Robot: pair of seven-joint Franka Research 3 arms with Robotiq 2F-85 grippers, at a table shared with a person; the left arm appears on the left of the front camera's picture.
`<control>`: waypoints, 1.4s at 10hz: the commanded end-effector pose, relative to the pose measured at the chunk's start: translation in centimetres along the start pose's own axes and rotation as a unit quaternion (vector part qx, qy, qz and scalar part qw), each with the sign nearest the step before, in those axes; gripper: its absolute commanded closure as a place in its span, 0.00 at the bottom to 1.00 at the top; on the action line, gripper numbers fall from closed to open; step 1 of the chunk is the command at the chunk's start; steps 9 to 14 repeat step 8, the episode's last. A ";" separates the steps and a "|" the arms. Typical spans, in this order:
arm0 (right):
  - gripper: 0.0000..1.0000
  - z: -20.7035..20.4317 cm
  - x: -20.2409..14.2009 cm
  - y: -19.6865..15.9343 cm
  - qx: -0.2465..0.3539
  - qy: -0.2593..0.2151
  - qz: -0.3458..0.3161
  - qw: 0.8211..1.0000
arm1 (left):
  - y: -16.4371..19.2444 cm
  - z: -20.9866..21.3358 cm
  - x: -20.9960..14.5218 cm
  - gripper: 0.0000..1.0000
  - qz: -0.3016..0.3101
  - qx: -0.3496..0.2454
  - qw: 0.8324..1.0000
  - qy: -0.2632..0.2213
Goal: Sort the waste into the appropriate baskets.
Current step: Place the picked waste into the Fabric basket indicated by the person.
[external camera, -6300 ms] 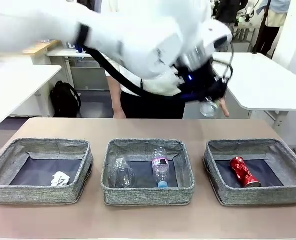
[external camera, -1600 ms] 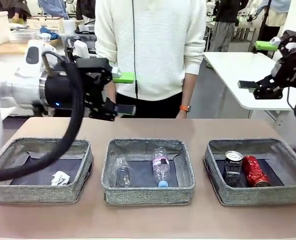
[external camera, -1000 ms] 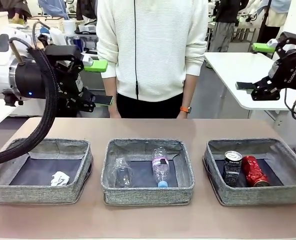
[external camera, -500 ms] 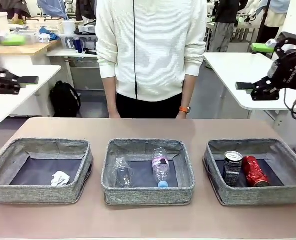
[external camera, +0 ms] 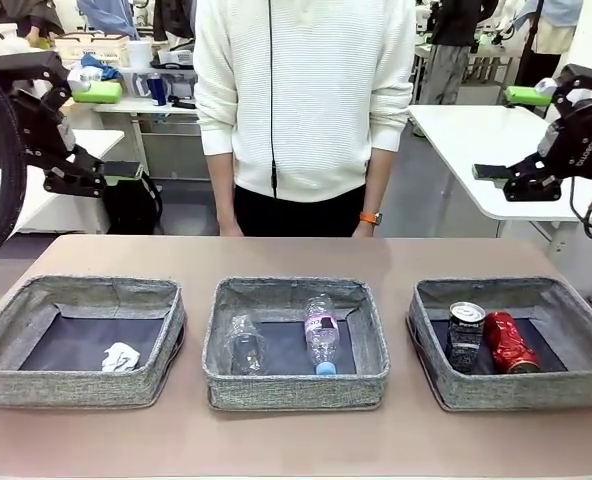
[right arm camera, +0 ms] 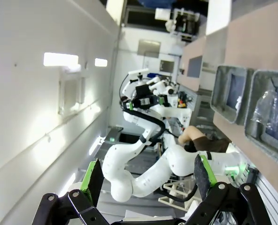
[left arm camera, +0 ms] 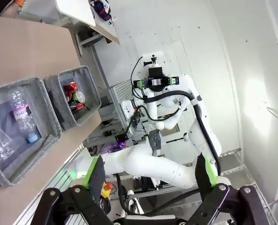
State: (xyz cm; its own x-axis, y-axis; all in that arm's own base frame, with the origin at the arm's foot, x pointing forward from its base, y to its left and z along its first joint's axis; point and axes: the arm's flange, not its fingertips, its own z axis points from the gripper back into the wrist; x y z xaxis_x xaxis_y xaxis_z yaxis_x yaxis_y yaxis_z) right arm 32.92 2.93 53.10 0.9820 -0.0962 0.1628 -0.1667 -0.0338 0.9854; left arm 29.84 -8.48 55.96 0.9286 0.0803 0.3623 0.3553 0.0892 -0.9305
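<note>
While both arms hang raised at the table's sides, the left gripper [external camera: 104,130] and right gripper [external camera: 511,133] gape wide and hold nothing. Left basket [external camera: 6,375]: the paper ball [external camera: 121,357]. Middle basket [external camera: 296,388]: the plastic cup [external camera: 244,346] beside the bottle [external camera: 322,334] (blue cap nearest). Right basket [external camera: 576,385]: dark can [external camera: 465,337] touching red can [external camera: 509,342].

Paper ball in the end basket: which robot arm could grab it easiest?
Probably the left. Its tool hangs open on the same side as the basket holding the paper ball; the right tool is over the far end.
</note>
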 end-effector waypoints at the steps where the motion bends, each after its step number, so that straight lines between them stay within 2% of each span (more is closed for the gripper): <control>1: 0.00 -0.1 0.1 0.2 0.007 0.001 0.001 1.000 | 0.2 0.7 0.3 0.00 -0.010 -0.007 1.000 -0.010; 14: 0.00 -0.1 0.1 0.2 0.007 0.001 0.001 1.000 | 0.2 0.7 0.3 0.00 -0.010 -0.007 1.000 -0.010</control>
